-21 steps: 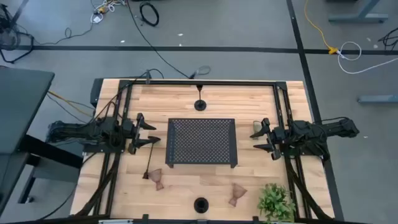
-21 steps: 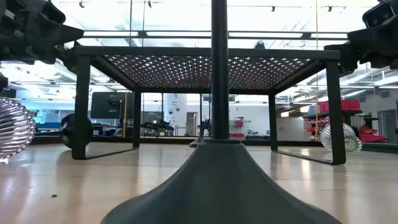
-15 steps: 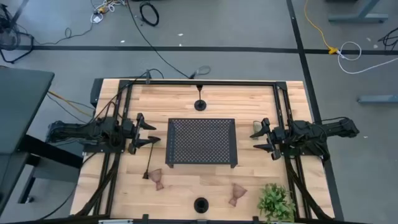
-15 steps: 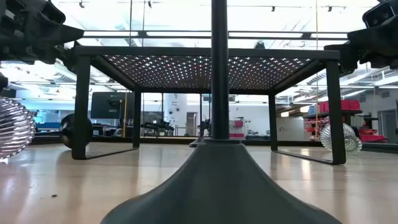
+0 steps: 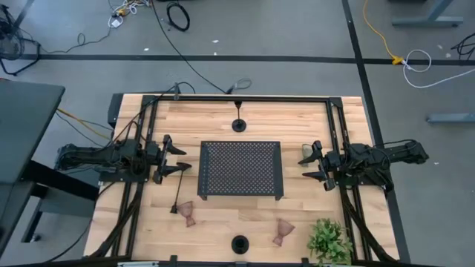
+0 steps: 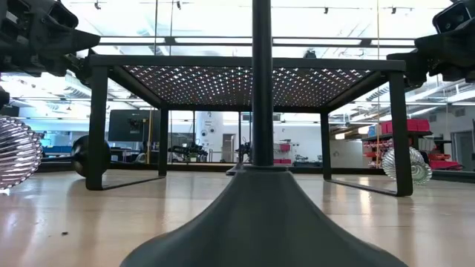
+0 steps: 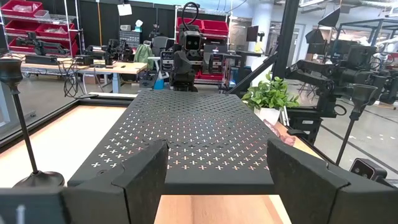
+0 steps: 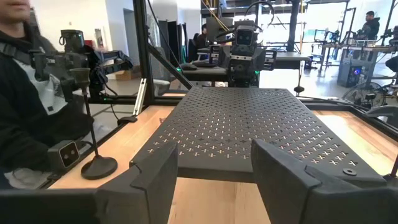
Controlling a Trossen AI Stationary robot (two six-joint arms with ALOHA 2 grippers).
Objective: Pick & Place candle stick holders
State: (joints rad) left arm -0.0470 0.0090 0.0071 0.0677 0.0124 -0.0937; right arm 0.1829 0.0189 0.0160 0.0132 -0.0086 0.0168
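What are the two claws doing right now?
Left gripper: open, holding nothing, beside the tray.
Right gripper: open, holding nothing.

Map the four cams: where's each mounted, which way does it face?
High: overhead, straight down; shows both arms, left hand and right hand flanking the black perforated tray.
Low: table height, behind a black candle stick holder, looking under the tray into the room.
Left wrist: on left arm, faces across the tray toward the right arm; own fingers open.
Right wrist: mirror of that; own fingers open, a person at the edge.
All four see the tray.
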